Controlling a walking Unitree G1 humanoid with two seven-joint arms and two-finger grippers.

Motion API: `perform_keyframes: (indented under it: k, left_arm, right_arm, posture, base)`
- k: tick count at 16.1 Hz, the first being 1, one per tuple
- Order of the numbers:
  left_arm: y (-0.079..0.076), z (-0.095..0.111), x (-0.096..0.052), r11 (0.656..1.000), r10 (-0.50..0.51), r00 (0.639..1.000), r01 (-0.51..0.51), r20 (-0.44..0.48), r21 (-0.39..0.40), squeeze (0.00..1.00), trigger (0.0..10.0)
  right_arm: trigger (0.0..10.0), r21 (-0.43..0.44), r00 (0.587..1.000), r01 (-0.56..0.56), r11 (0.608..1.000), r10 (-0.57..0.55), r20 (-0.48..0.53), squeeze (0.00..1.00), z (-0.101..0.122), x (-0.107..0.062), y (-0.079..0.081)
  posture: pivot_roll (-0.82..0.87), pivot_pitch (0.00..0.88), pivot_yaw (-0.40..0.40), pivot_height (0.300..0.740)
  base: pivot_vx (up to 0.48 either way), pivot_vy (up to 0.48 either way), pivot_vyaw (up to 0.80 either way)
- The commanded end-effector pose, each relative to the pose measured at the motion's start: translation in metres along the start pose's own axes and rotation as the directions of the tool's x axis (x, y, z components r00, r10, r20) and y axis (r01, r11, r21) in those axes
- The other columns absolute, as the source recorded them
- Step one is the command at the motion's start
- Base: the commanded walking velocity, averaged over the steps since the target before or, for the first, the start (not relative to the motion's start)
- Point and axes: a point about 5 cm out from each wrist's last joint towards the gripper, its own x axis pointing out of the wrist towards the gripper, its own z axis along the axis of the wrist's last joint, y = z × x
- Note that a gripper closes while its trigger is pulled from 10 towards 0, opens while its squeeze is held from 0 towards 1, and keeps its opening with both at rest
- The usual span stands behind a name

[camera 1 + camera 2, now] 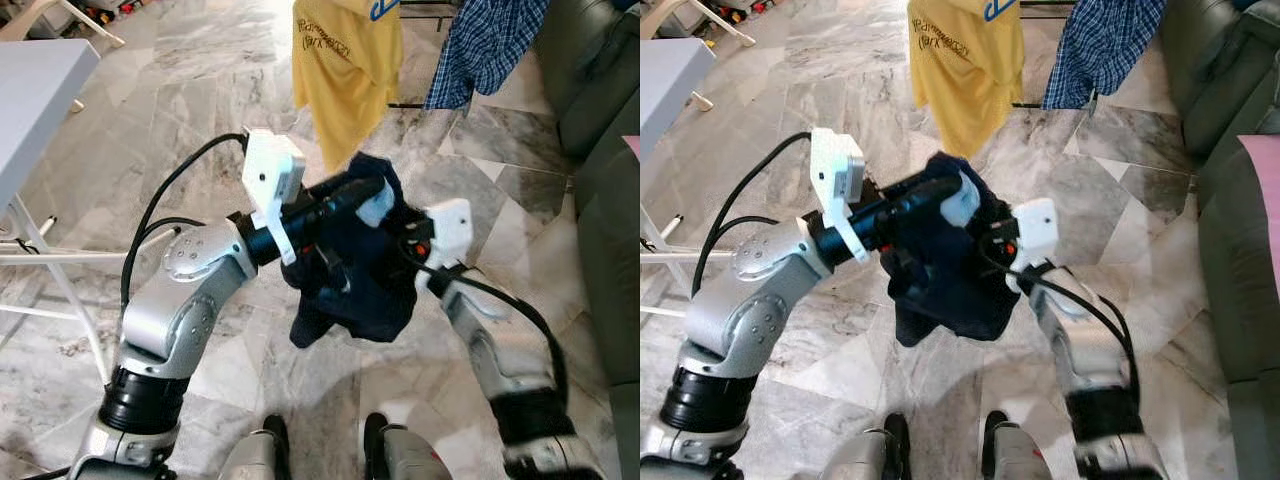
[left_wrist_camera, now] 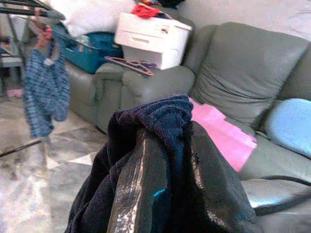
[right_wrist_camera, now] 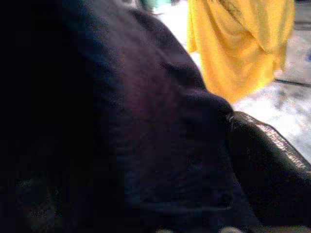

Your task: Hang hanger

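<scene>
A dark navy garment (image 1: pixel 360 290) hangs bunched between my two arms at chest height over the marble floor. My left gripper (image 1: pixel 365 192) reaches in from the left and is shut on the garment's top edge. The left wrist view has the navy cloth (image 2: pixel 155 116) pinched between the two black fingers (image 2: pixel 138 179). A pale blue piece (image 1: pixel 376 208) shows at that gripper's tip; I cannot tell what it is. My right gripper (image 1: pixel 412 248) is pushed into the cloth from the right and mostly covered by it. Dark fabric (image 3: pixel 121 126) lies right against the right wrist camera.
A yellow T-shirt (image 1: pixel 345 60) and a blue plaid shirt (image 1: pixel 485 45) hang ahead. A grey-green sofa (image 1: pixel 600 150) runs along the right, with a white box (image 2: pixel 153 31), pink hangers (image 2: pixel 130 64) and a pink cloth (image 2: pixel 221 133) on it. A white table (image 1: pixel 40 90) stands left.
</scene>
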Motion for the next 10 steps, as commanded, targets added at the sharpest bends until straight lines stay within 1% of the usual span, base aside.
perform_keyframes:
  k: [1, 2, 3, 4, 6, 8, 9, 10]
  left_arm:
    - [-0.006, 0.011, -0.002, 0.999, -0.042, 0.998, 0.042, 0.035, -0.002, 0.00, 10.0]
    - [-0.005, 0.013, -0.002, 0.999, -0.039, 0.998, 0.039, 0.040, 0.001, 0.00, 10.0]
    - [-0.003, 0.016, -0.003, 0.999, -0.034, 0.998, 0.034, 0.045, 0.008, 0.00, 10.0]
    - [-0.001, 0.018, -0.003, 1.000, -0.022, 0.998, 0.022, 0.052, 0.014, 0.00, 10.0]
    - [0.009, 0.022, -0.007, 0.999, 0.025, 0.998, -0.027, 0.058, 0.027, 0.00, 10.0]
    - [0.016, 0.020, -0.012, 0.997, 0.063, 0.997, -0.065, 0.042, 0.048, 0.00, 10.0]
    - [0.025, 0.019, -0.016, 0.990, 0.115, 0.993, -0.118, 0.041, 0.075, 0.00, 10.0]
    - [0.029, 0.018, -0.017, 0.986, 0.138, 0.990, -0.140, 0.038, 0.087, 0.00, 10.0]
  right_arm:
    - [10.0, 0.011, 0.996, 0.074, 0.997, -0.074, -0.055, 0.52, -0.011, 0.002, -0.005]
    - [4.2, 0.004, 0.990, 0.113, 0.994, -0.112, -0.081, 0.06, -0.015, 0.003, -0.009]
    - [2.9, 0.000, 0.983, 0.150, 0.989, -0.149, -0.103, 0.00, -0.018, 0.004, -0.013]
    - [0.0, 0.001, 0.978, 0.170, 0.985, -0.169, -0.124, 0.00, -0.022, 0.003, -0.016]
    - [0.0, -0.018, 0.968, 0.194, 0.981, -0.194, -0.162, 0.00, -0.028, -0.001, -0.022]
    - [0.0, -0.033, 0.959, 0.222, 0.974, -0.224, -0.174, 0.00, -0.031, -0.006, -0.031]
    - [0.0, -0.040, 0.955, 0.233, 0.972, -0.236, -0.178, 0.00, -0.031, -0.012, -0.038]
    - [0.0, -0.040, 0.956, 0.231, 0.972, -0.234, -0.176, 0.00, -0.030, -0.016, -0.042]
  posture:
    - [0.00, 0.273, 0.080, 0.740]
    - [0.00, 0.271, 0.078, 0.740]
    - [0.00, 0.270, 0.077, 0.740]
    - [0.00, 0.268, 0.076, 0.740]
    - [0.00, 0.266, 0.073, 0.740]
    - [0.00, 0.265, 0.072, 0.740]
    - [0.00, 0.265, 0.072, 0.740]
    - [-0.01, 0.265, 0.072, 0.740]
  base:
    - [0.000, 0.000, 0.00]
    - [0.000, 0.000, 0.00]
    - [0.000, 0.000, 0.00]
    - [0.000, 0.000, 0.00]
    - [0.000, 0.000, 0.00]
    - [0.000, 0.000, 0.00]
    - [0.000, 0.000, 0.00]
    - [0.000, 0.000, 0.00]
